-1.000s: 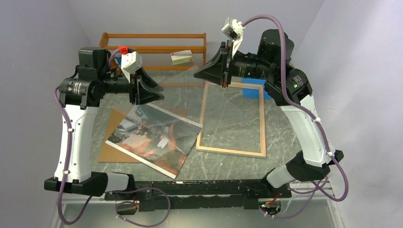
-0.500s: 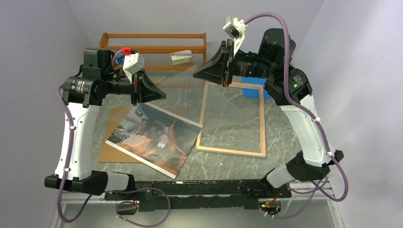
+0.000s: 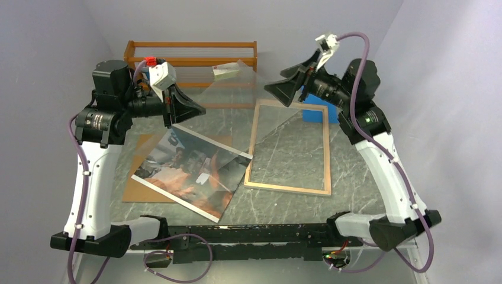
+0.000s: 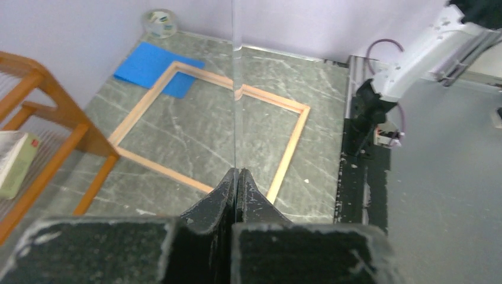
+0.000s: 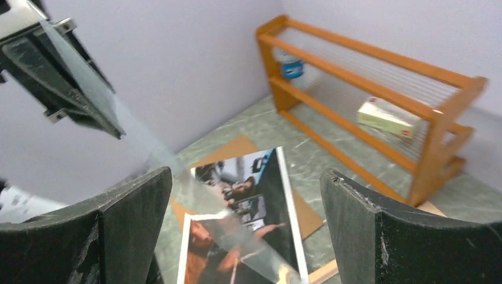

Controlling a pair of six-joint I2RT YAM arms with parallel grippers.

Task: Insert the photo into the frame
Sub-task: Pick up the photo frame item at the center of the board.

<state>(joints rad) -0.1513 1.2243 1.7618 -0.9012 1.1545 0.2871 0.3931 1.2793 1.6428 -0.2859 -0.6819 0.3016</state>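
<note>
1. Nearest the arm bases, the photo (image 3: 189, 171) lay face up and skewed on the table (image 3: 284, 207). It was a glossy rectangle in dark and orange tones with a white border. It sat outside the frame (image 3: 287, 188), with its right corner reaching the frame's left rail; contact could not be judged.
2. Under the photo lay a flat brown board (image 3: 137, 188), its left and far edges showing.
3. To the right, the frame lay flat with its light wood side up, thin and rectangular. Its opening held only grey, white-veined table.
4. The left pincer (image 3: 203, 110) was clamped tight on one edge of a clear pane (image 3: 237, 92). It held the pane tilted above the table, over the photo's far corner and the frame's far left. From the left wrist the pane showed edge-on as a thin line.
5. The right pincer (image 3: 275, 94) gaped wide with nothing in its grip. It hung above the frame's far rail, the pane's free end near its fingers.
6. A flat blue sheet (image 4: 155, 64) lay partly under the frame's far corner. A tape roll (image 4: 160, 22) stood beyond it by the wall.
7. Farthest, an orange wooden rack (image 3: 189, 44) with thin-rod shelves stood against the wall. A small pale box (image 3: 226, 71) lay on one shelf.
</note>
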